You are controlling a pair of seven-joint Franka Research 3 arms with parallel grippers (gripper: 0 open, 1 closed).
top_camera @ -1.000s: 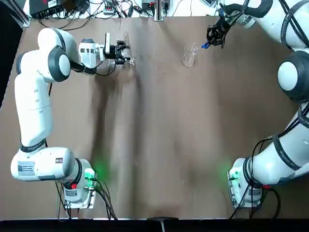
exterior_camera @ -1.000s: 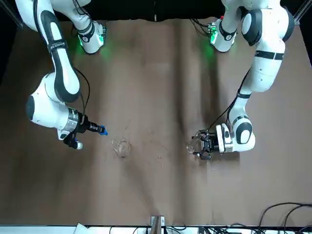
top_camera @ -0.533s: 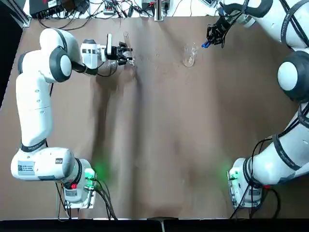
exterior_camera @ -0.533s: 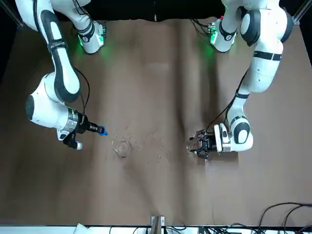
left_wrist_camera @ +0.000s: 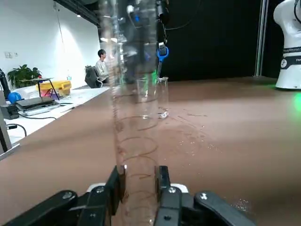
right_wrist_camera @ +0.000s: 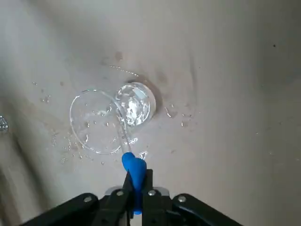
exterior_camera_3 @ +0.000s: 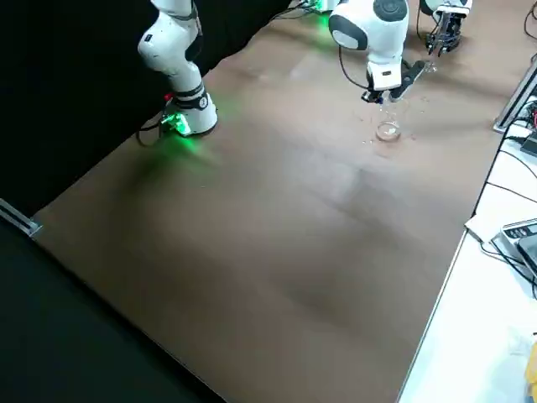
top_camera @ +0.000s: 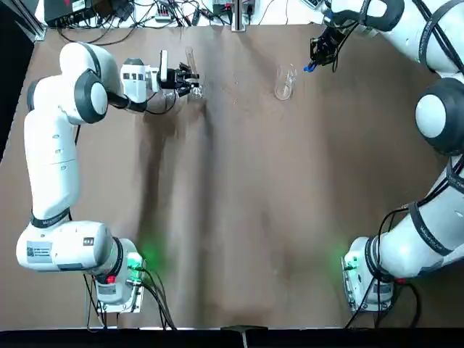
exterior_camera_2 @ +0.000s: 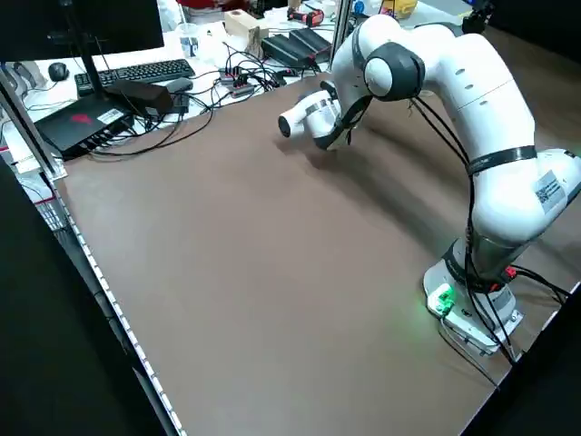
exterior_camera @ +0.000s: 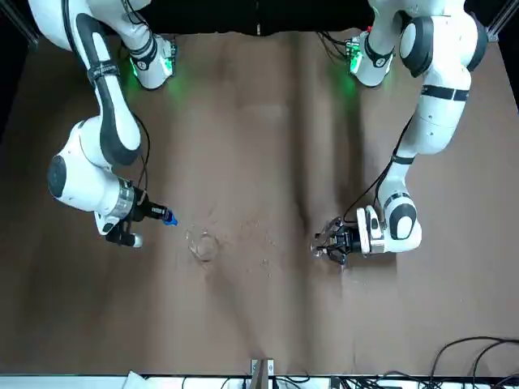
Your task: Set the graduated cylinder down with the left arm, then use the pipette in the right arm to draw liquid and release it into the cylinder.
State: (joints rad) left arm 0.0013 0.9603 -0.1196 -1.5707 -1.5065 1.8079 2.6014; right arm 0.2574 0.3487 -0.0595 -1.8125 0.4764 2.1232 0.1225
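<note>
Left gripper (left_wrist_camera: 137, 181) pinches the cylinder (left_wrist_camera: 134, 113); it should seat the foot flat, upright, before letting go.

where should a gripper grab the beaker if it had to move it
Judging by shape: the beaker stands upright, short and wide with an open mouth, so grip across its side wall, coming in level from the side. The pipette in the right gripper hangs over the mouth, blocking a top approach.
</note>
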